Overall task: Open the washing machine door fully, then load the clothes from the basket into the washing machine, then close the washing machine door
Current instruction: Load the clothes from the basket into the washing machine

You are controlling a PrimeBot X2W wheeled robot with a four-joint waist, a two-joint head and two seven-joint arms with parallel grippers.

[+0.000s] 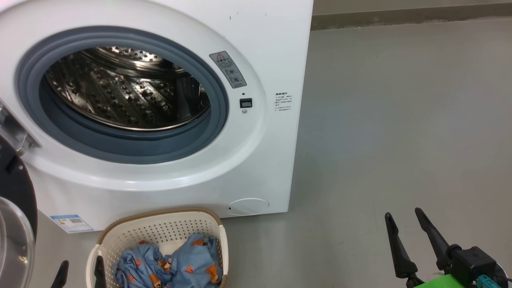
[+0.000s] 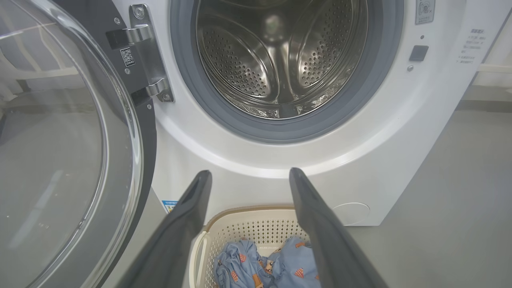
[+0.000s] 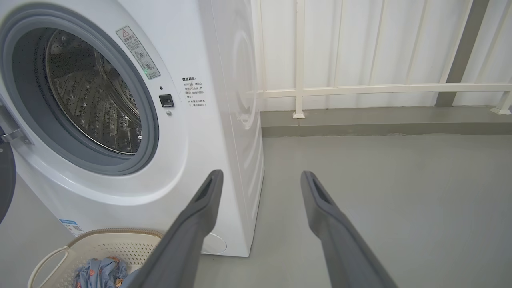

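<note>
Grey floor [image 1: 400, 120] beside washing machine [image 1: 260, 160]

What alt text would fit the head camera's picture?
A white washing machine stands with its door swung open at left, its steel drum empty. A cream basket of blue clothes sits before it; the left gripper and right gripper hang open.

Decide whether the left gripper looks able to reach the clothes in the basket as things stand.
Probably yes. The left gripper is open by the basket, whose top is uncovered, and the clothes lie in plain sight below it. The washing machine door stands swung aside, off that path.
</note>
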